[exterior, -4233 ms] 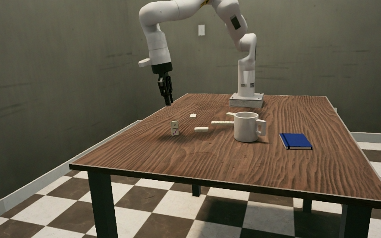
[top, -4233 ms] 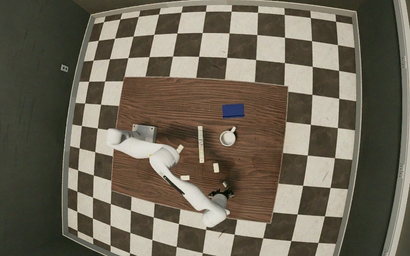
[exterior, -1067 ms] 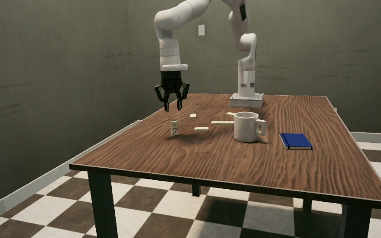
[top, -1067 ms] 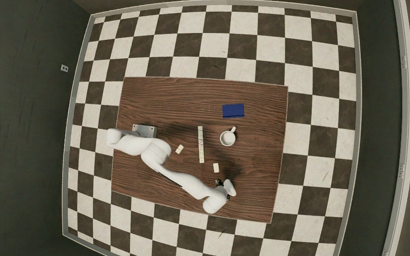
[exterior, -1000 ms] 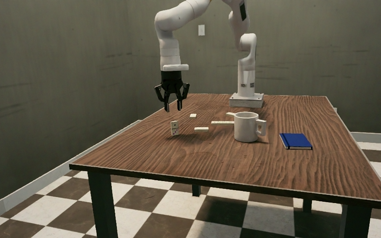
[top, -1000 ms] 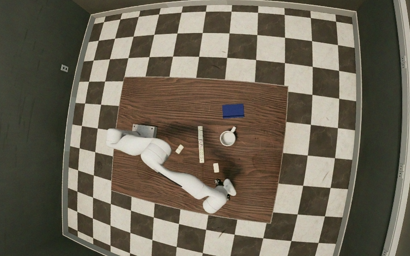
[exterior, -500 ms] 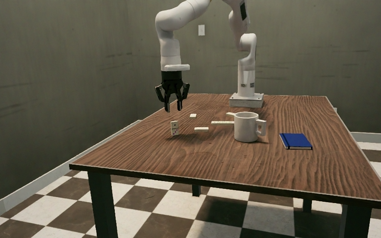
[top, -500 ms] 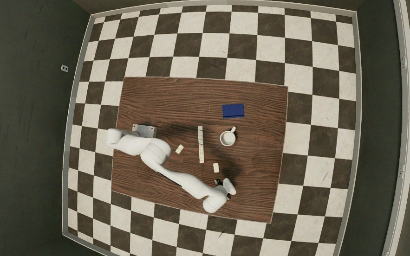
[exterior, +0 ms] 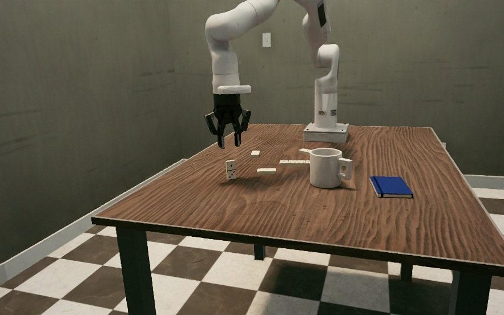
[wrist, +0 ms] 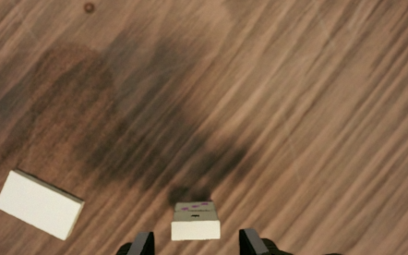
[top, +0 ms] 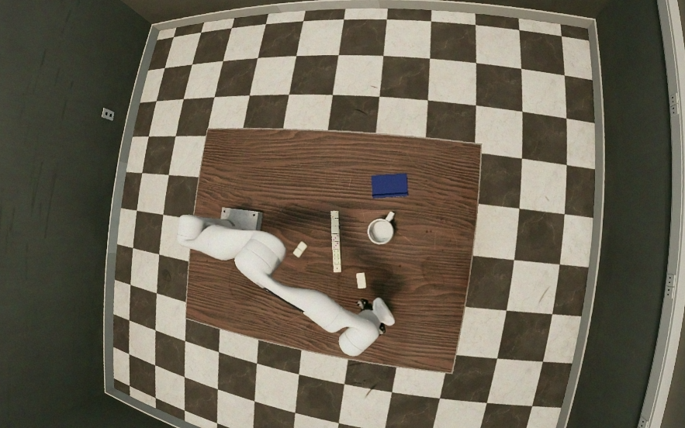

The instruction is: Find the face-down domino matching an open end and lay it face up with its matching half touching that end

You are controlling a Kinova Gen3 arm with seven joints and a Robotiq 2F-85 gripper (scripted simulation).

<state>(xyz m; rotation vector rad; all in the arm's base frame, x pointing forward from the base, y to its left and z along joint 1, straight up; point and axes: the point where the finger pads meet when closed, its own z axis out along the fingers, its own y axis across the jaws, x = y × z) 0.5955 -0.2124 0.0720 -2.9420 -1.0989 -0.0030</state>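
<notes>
A domino (exterior: 230,169) (wrist: 196,230) stands upright on its short end; its face shows one dark pip above and three purple pips below. My gripper (exterior: 229,145) (wrist: 197,242) is partly open and empty, above this domino, with a fingertip to either side of its top in the wrist view. The line of dominoes (top: 336,242) (exterior: 294,161) lies straight, face up. A blank-backed domino (top: 361,281) (exterior: 266,171) (wrist: 40,205) lies between the line and the standing one. Another pale domino (top: 300,249) (exterior: 304,150) lies nearer the base. A further one (exterior: 255,153) is hidden under the arm from above.
A white mug (top: 380,231) (exterior: 325,168) stands beside the line, on the side away from the robot base (top: 242,218) (exterior: 325,133). A blue notebook (top: 389,184) (exterior: 391,186) lies beyond the mug. The arm stretches low across the table's (top: 281,159) near side in the overhead view.
</notes>
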